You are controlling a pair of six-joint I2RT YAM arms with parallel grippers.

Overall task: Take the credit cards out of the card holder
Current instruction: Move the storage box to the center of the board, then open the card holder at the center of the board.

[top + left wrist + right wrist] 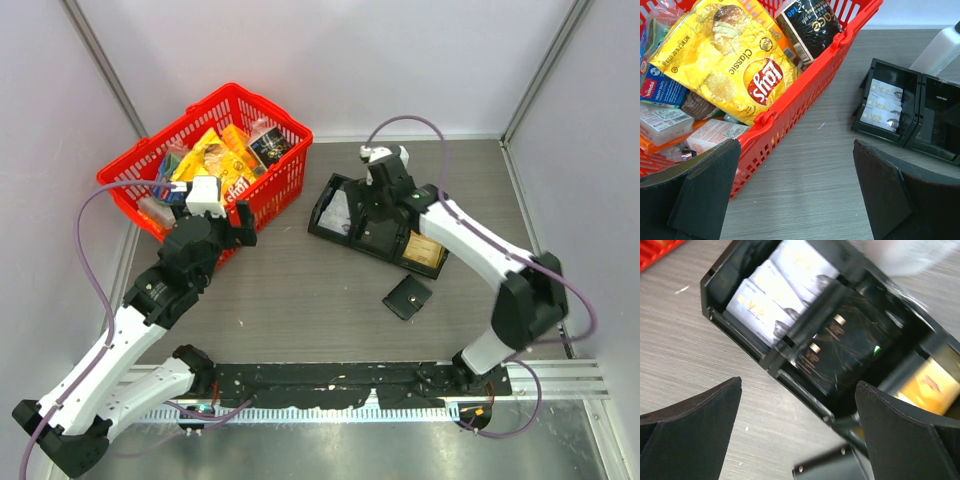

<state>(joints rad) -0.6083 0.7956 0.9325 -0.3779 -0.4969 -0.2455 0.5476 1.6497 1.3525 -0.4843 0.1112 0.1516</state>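
Card holder (408,297) lay on table (300,300) nr tray (863,97), blurred & cut off in right wrist view. Tray held grey, dark, golden credit cards (881,106). Basket (280,185): snack pkts. Left gripper (796,145), right gripper (797,385) both spread wide, empty.

Desk (320,290): I read it as a grey wood-grain top, matt and finely streaked. At its far left corner, the basket (805,95) is shiny red moulded plastic. The crisp bag (735,65) in it is glossy, crinkled foil. Tray (740,335): black plastic, dull sheen. The credit cards (775,290) inside are slick plastic and catch glare. Card holder (408,296): matt black, leather-like. Left claw (797,192): matt black, faintly grainy.
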